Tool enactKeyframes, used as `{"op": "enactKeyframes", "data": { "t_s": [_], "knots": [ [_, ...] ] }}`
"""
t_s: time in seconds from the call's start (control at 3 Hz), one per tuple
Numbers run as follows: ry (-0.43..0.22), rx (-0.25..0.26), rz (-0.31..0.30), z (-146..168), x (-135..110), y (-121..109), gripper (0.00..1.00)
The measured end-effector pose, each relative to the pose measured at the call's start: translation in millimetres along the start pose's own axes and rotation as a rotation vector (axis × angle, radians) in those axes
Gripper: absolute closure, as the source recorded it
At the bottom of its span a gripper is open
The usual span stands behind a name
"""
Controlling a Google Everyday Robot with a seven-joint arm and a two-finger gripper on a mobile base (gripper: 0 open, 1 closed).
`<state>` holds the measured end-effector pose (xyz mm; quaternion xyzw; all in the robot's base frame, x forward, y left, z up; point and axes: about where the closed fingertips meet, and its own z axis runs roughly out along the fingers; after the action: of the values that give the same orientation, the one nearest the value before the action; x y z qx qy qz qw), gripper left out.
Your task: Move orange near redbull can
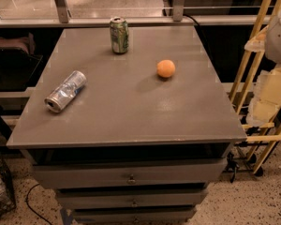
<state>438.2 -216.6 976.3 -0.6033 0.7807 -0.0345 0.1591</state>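
The orange (166, 68) sits on the grey table top (131, 111), right of the middle. The redbull can (65, 91), silver with blue patches and dented, lies on its side near the table's left edge, well apart from the orange. My gripper is in view, open; it shows as a pale rounded shape (278, 32) at the right edge of the camera view, off the table.
A green and white can (119, 35) stands upright at the back of the table. The table has drawers (131, 177) in its front. A wooden rack (260, 78) stands to the right. A window ledge runs behind the table.
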Motion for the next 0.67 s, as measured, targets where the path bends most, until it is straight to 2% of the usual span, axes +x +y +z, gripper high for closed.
{"op": "enactKeyframes", "data": {
  "t_s": [0.33,0.67],
  "knots": [
    [0.0,0.0,0.0,0.0,0.0,0.0,0.0],
    [-0.036,0.005,0.084,15.2,12.0,-22.7,0.0]
  ]
}}
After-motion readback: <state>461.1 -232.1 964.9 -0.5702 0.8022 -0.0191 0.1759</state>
